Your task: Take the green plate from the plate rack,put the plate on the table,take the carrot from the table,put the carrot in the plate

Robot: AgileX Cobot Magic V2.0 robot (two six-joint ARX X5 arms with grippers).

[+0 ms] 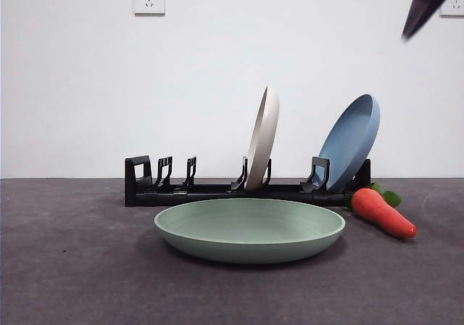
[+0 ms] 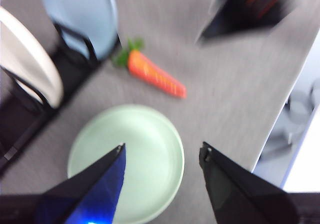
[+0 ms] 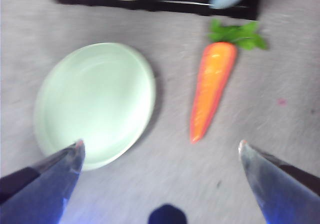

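Observation:
The green plate [image 1: 250,227] lies flat on the table [image 1: 72,267] in front of the plate rack [image 1: 217,191]. The carrot [image 1: 382,212] lies on the table just to the plate's right, leaves toward the rack. In the left wrist view, my left gripper [image 2: 162,151] is open and empty, high above the green plate [image 2: 135,154], with the carrot [image 2: 155,76] beyond it. In the right wrist view, my right gripper [image 3: 160,146] is open and empty, high above the table between the green plate [image 3: 95,101] and the carrot [image 3: 212,89].
A cream-white plate [image 1: 262,136] and a blue plate [image 1: 349,142] stand on edge in the rack. The rack's left slots hold nothing. A black arm tip [image 1: 428,6] shows at the top right corner of the front view. The table's edge [image 2: 280,119] runs beyond the carrot.

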